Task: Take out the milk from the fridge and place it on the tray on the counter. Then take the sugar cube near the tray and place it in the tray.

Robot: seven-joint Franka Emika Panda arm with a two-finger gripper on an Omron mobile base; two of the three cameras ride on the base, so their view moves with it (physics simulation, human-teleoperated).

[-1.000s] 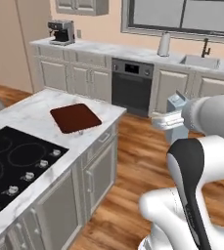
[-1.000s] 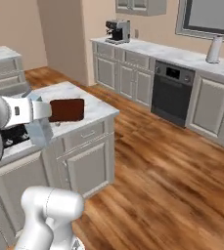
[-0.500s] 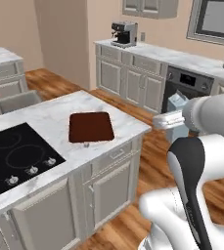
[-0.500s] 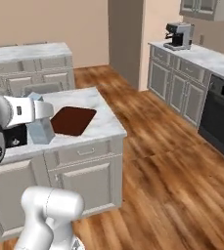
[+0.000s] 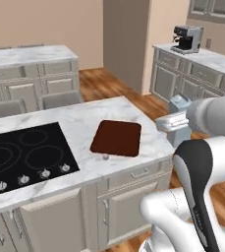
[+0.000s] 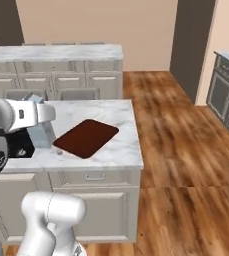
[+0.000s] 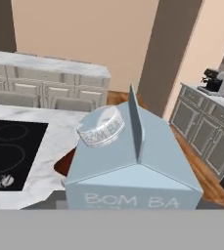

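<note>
My gripper (image 5: 175,123) is shut on the milk (image 5: 180,134), a pale blue-white gabled carton held upright just off the right end of the counter (image 5: 84,123). In the hand view the milk (image 7: 133,161) fills the lower middle, its round cap at the upper left. The dark reddish-brown tray (image 5: 116,138) lies flat on the counter, left of the carton. The tiny white sugar cube (image 5: 104,157) sits at the tray's near edge. From the right, the gripper (image 6: 36,117) holds the milk (image 6: 42,134) left of the tray (image 6: 86,137), with the sugar cube (image 6: 59,151) beside it. The fridge is out of view.
A black cooktop (image 5: 20,157) with round knobs takes the counter's left half. Behind stands a second marbled counter (image 5: 30,54). A coffee machine (image 5: 187,38) sits on grey cabinets at the right. Wood floor (image 6: 186,150) lies open to the right of the island.
The base has turned and driven, so the whole scene has shifted. The island with the tray now sits closer and more squarely ahead. The milk stays in my gripper.
</note>
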